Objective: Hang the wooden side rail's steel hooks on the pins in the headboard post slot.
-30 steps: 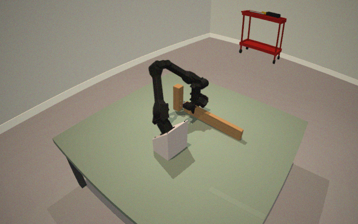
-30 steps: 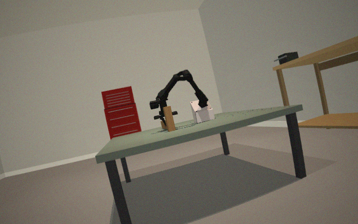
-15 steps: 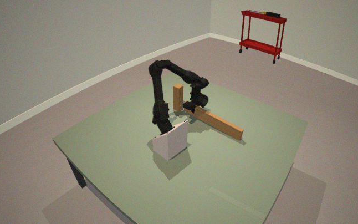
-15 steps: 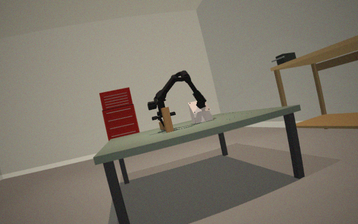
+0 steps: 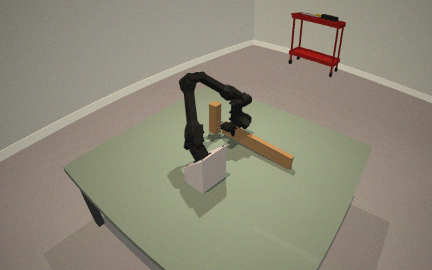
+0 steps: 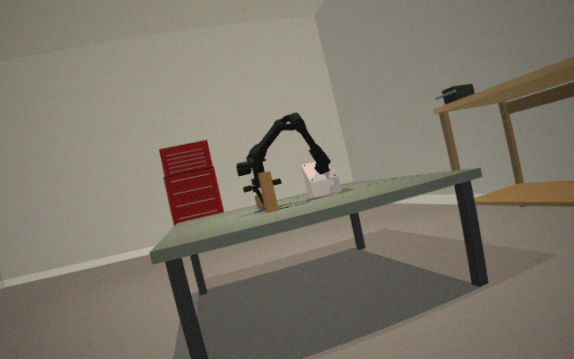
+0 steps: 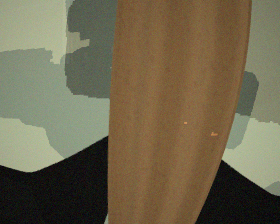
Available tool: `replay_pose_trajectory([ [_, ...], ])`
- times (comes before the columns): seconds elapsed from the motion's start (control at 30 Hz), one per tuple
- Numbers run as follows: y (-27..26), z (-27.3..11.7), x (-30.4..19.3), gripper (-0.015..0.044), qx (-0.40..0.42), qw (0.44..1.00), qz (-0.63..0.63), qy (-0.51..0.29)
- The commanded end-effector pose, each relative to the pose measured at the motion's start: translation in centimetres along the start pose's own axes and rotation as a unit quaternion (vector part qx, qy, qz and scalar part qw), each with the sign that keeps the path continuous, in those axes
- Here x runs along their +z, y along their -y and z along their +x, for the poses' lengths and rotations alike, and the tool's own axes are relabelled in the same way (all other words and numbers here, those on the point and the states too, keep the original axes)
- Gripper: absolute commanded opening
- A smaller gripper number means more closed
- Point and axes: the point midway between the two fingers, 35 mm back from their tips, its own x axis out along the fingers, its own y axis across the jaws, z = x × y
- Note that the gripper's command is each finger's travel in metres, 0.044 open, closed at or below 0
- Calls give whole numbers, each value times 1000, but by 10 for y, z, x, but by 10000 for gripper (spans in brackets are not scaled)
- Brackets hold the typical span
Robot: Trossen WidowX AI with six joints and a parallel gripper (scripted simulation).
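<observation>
Pincer [image 5: 230, 127] grips rail [image 5: 267, 147] [image 7: 173, 110] near post [image 5: 214, 117] [image 6: 267, 192], table edge [image 5: 338, 231] [image 6: 315, 216] well apart.

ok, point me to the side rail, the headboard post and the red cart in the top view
side rail [image 5: 264, 146]: top view, long side face
headboard post [image 5: 214, 117]: top view, upper shaft
red cart [image 5: 314, 56]: top view, lower shelf

Wooden rail [image 7: 171, 100], apparently between jaws.
</observation>
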Motion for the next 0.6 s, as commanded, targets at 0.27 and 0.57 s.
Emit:
replay_pose_trajectory([
  [0.27, -4, -7, 1, 0, 7, 1000, 0, 2],
  [0.57, -4, -9, 1, 0, 7, 1000, 0, 2],
])
